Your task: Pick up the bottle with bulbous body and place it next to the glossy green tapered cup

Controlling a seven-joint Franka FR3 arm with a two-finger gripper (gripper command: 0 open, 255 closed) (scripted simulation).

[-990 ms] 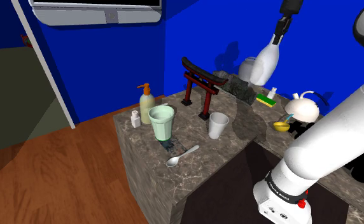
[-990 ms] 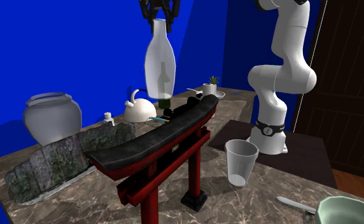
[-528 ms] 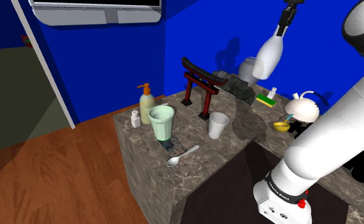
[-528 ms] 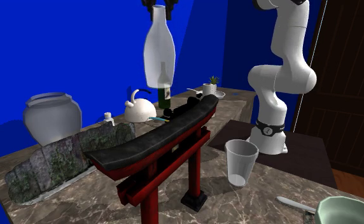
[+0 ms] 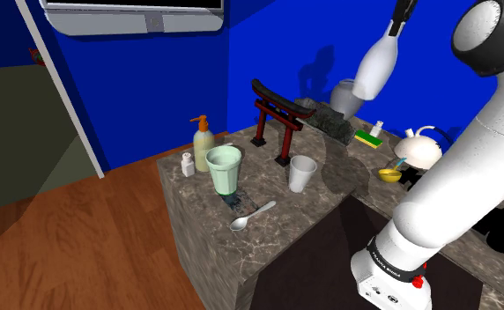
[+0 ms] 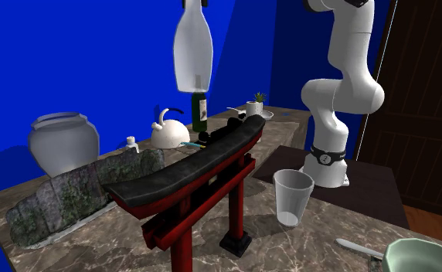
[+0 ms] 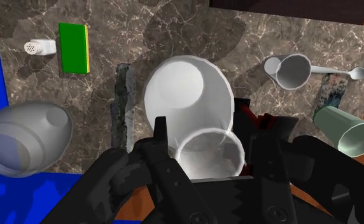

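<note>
A white bottle [image 5: 374, 70] with a bulbous body and a slim neck hangs high in the air over the back of the marble counter [image 5: 268, 233]. My gripper [image 5: 403, 15] is shut on its neck from above. In the second exterior view the bottle [image 6: 193, 51] floats above the red gate, with the gripper [image 6: 194, 3] at the picture's top edge. In the wrist view the black fingers [image 7: 161, 139] of the gripper [image 7: 210, 156] clasp the neck, and the bottle's body [image 7: 187, 98] swells below. The pale green tapered cup [image 5: 225, 168] [image 7: 347, 132] stands near the counter's front.
A red torii gate [image 5: 278, 115], a clear cup [image 5: 302, 173], a spoon [image 5: 252, 216], a soap dispenser [image 5: 203, 144] and a small shaker [image 5: 188, 164] share the counter. Behind are a grey vase [image 6: 62, 141], a rock slab [image 6: 76, 193], a green sponge [image 5: 367, 137], a white teapot [image 5: 418, 150] and a dark bottle [image 6: 200, 113].
The gripper has carried the white bottle further up; in the second exterior view it rose clear of the dark bottle behind it. Nothing on the counter moved.
</note>
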